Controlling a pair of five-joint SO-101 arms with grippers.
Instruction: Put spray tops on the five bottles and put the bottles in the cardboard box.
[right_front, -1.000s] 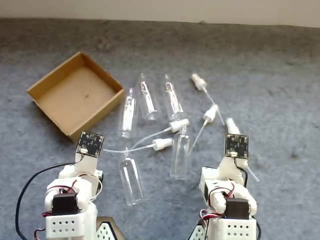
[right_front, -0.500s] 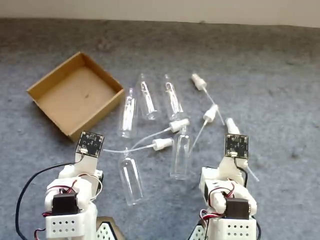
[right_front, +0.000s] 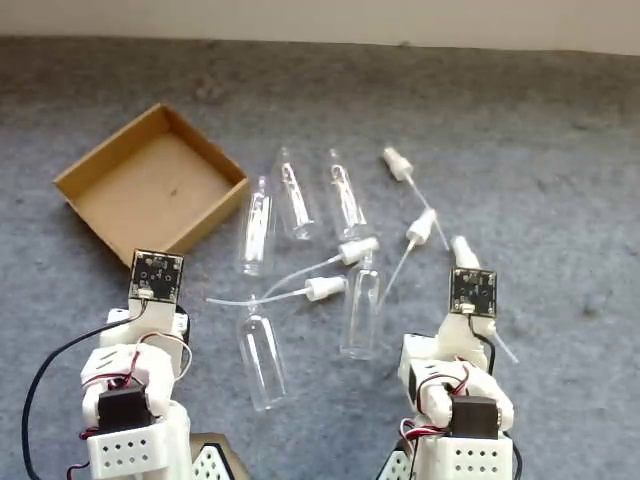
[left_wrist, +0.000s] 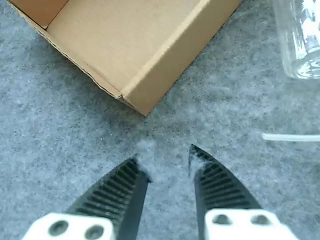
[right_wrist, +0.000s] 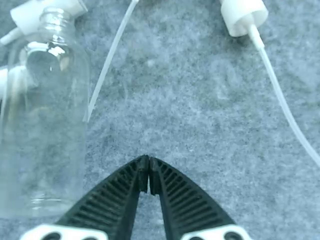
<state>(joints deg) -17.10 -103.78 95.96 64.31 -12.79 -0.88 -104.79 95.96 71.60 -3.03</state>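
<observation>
Clear bottle (right_wrist: 42, 125) lies just beside the closed, empty right hand (right_wrist: 149, 175), long axis pointing away, neck far; left hand (left_wrist: 167, 160), slightly open, sits by the cardboard box (left_wrist: 165, 65) corner

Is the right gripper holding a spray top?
No, the right gripper is shut on nothing, and the nearest spray top lies apart from it on the carpet.

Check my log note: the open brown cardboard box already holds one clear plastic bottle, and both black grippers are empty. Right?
No: the open brown cardboard box holds no bottle, as the high view shows. The left gripper and right gripper are empty.
</observation>
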